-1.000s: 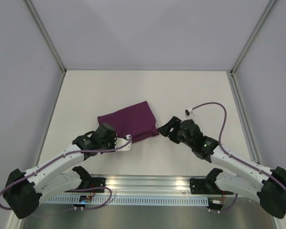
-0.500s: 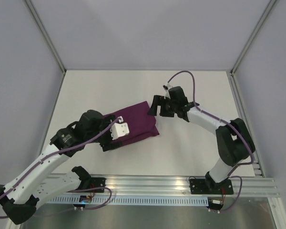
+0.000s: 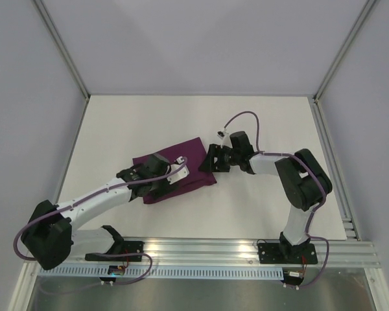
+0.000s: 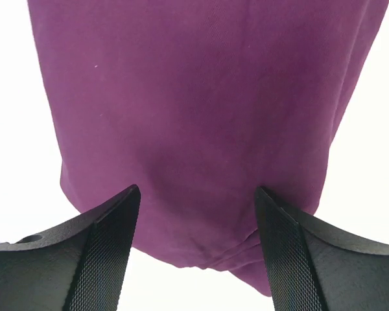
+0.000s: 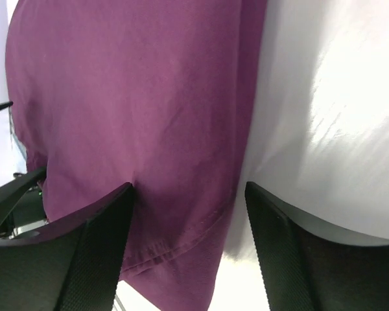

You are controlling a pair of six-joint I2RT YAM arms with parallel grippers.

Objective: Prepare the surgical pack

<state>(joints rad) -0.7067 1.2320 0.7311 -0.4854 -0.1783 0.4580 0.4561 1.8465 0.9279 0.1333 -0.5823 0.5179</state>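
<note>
A: While the cloth [image 3: 189, 153] lies folded in the middle of the table [image 3: 136, 123], what could go wrong?

B: The left gripper [image 4: 194, 194] straddles its near end and the right gripper [image 5: 188, 188] its right edge, both with fingers apart. A shallow bite could let the fabric slip; uneven pulls could skid the bundle.

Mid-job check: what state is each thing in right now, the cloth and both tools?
purple cloth: folded into a bundle, lying on the table, not gripped.
left tool: open, jaws spread over the cloth's near-left end, clamping nothing.
right tool: open, at the cloth's right edge, one jaw over the cloth and the other over bare table.
</note>
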